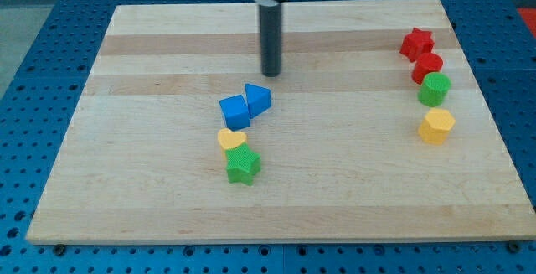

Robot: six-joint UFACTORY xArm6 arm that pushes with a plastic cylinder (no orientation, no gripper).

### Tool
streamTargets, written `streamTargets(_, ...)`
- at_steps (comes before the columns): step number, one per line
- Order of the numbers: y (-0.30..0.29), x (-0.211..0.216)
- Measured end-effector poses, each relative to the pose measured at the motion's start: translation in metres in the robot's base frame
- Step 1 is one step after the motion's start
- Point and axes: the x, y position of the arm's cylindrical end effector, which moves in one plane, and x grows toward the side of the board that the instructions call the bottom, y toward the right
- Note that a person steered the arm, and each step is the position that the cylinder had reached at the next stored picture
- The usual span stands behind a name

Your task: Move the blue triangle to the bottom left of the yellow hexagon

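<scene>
The blue triangle [257, 99] lies near the board's middle, touching a blue cube [235, 111] on its left. The yellow hexagon [436, 126] sits far off at the view's right. My tip [270, 74] rests on the board just above and slightly right of the blue triangle, a small gap apart from it.
A yellow heart [232, 139] and a green star [243, 166] lie just below the blue cube. At the right, a red star [416, 43], a red round block [427, 66] and a green round block [435, 89] line up above the yellow hexagon. The wooden board [151, 182] ends on all sides.
</scene>
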Motion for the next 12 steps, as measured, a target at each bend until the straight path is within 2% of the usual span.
streamTargets(1, -0.052, 0.019)
streamTargets(4, -0.057, 0.022)
streamTargets(5, -0.032, 0.053)
streamTargets(6, -0.027, 0.064)
streamTargets(8, 0.062, 0.084)
streamTargets(11, 0.055, 0.084)
streamTargets(12, 0.04, 0.06)
